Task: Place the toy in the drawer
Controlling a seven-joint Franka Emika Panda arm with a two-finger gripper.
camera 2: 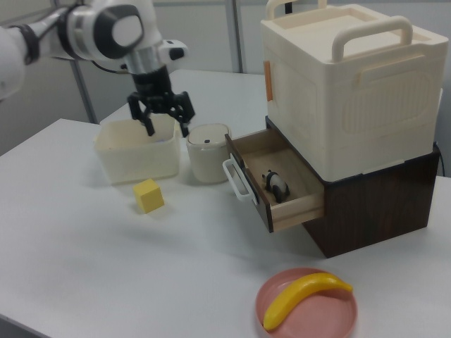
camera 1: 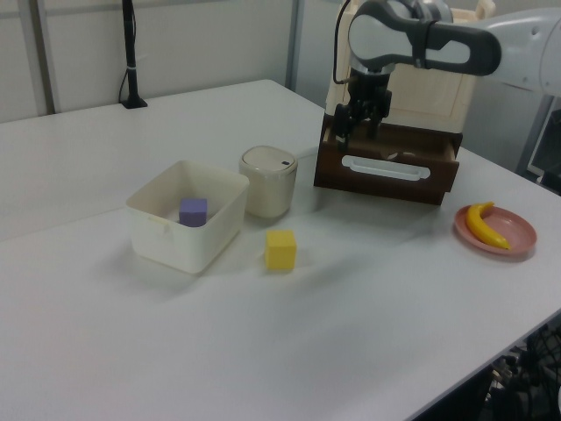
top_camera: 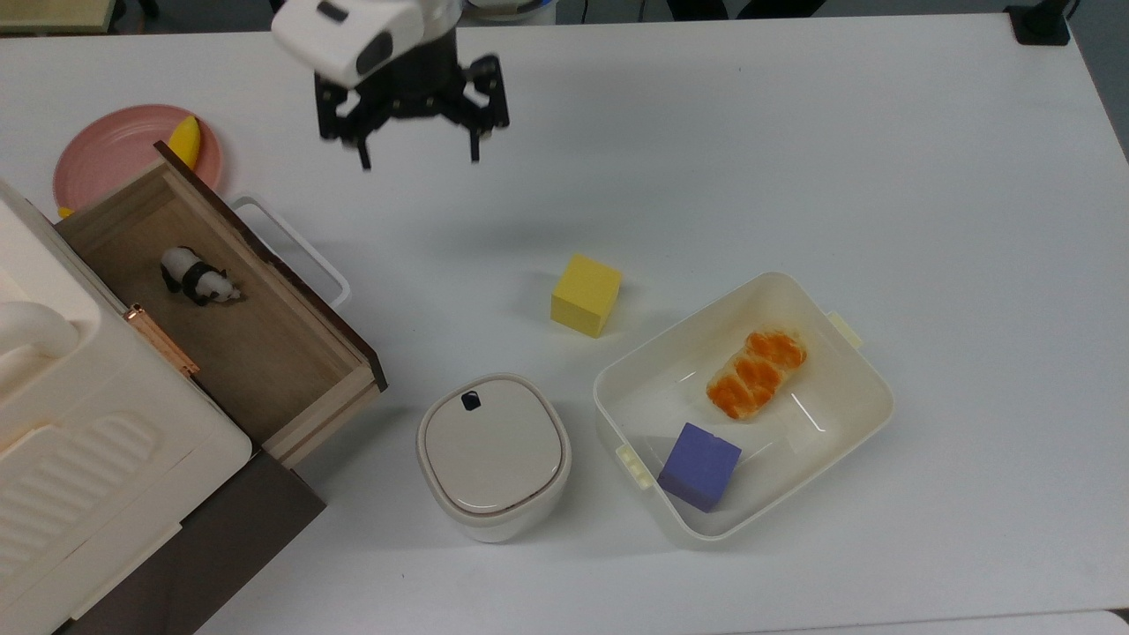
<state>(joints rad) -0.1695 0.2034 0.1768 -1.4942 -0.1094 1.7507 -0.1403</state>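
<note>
The toy [top_camera: 198, 276], a tiny black-and-white panda, stands on the wooden floor of the pulled-out drawer [top_camera: 291, 370], toward its back end. In the right view the toy [camera 2: 276, 184] stands inside the drawer [camera 2: 299, 205] behind the white loop handle [camera 2: 236, 182]. My gripper [top_camera: 419, 160] hangs open and empty above bare table, well off to the top view's right of the drawer. In the left view the gripper [camera 1: 355, 132] is in front of the drawer's dark front panel [camera 1: 386, 171]. The right view has the gripper [camera 2: 168, 130] high over the white tub.
A yellow cube [top_camera: 586, 295] sits mid-table. A white tub [top_camera: 869, 388] holds a purple cube [top_camera: 699, 466] and an orange bread piece [top_camera: 757, 373]. A lidded white canister [top_camera: 492, 454] stands beside the drawer's corner. A pink plate [top_camera: 106, 159] carries a banana [top_camera: 183, 139].
</note>
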